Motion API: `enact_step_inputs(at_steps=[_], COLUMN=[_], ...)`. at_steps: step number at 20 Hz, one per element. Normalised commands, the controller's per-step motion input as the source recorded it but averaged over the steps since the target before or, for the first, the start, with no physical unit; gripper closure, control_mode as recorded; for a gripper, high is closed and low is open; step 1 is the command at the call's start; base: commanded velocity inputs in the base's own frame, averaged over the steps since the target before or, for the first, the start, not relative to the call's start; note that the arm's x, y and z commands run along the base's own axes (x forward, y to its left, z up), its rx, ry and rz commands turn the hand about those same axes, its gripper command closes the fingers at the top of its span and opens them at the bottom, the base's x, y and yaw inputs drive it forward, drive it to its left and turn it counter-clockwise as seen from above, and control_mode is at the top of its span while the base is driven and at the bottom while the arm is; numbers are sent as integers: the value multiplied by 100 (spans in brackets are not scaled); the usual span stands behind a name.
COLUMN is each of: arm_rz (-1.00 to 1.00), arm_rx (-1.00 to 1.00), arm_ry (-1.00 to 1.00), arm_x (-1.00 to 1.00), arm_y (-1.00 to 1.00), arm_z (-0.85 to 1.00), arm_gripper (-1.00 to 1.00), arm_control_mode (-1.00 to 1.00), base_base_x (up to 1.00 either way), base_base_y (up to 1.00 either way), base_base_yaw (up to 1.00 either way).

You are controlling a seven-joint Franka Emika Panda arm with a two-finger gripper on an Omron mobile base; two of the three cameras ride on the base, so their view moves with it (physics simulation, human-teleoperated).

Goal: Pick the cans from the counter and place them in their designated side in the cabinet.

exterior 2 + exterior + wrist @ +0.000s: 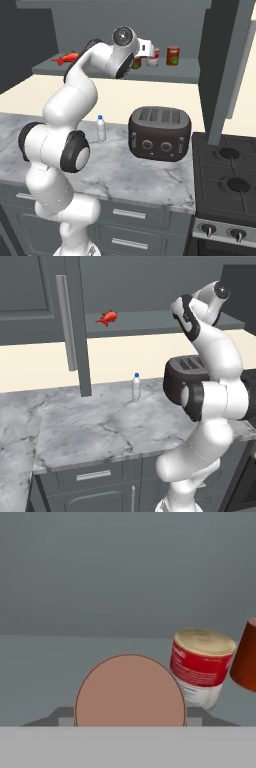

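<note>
The dark red can [136,63] with its green label patch sits low over the cabinet shelf [195,73], and my gripper [138,58] holds it from the side. In the hand view its round brownish top [130,692] spans the whole gap of my gripper [129,721], with a finger pressed against each side. The cream-white can [201,667] with the red band stands upright on the shelf just to its right [152,58]. The marble counter [100,426] lies below.
An orange-red can [173,55] with a green label patch stands further right on the shelf, and a red fish toy [107,317] lies at its left end. A small bottle [101,128] and a dark toaster [160,132] stand on the counter. Open cabinet doors [75,326] [225,65] flank the shelf. A stove [227,170] adjoins the counter on the right.
</note>
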Motion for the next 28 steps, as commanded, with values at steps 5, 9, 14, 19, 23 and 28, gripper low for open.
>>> enact_step_inputs(at_steps=[5, 9, 14, 19, 23, 28], arm_rz=[0, 0, 0, 0, 0, 0], arm_rx=[0, 0, 0, 0, -1, -3], arm_ry=[1, 3, 4, 5, 3, 0], arm_x=[34, 26, 27, 28, 23, 14], arm_y=[-4, -3, -1, -1, -2, -1], arm_z=[-8, -12, -19, -20, -23, -30], arm_gripper=[100, 100, 100, 100, 100, -100], arm_control_mode=[-100, -100, -100, -100, -100, -100], base_base_x=[0, 0, 0, 0, 0, 0], base_base_y=[0, 0, 0, 0, 0, 0], base_base_yaw=[0, 0, 0, 0, 0, 0])
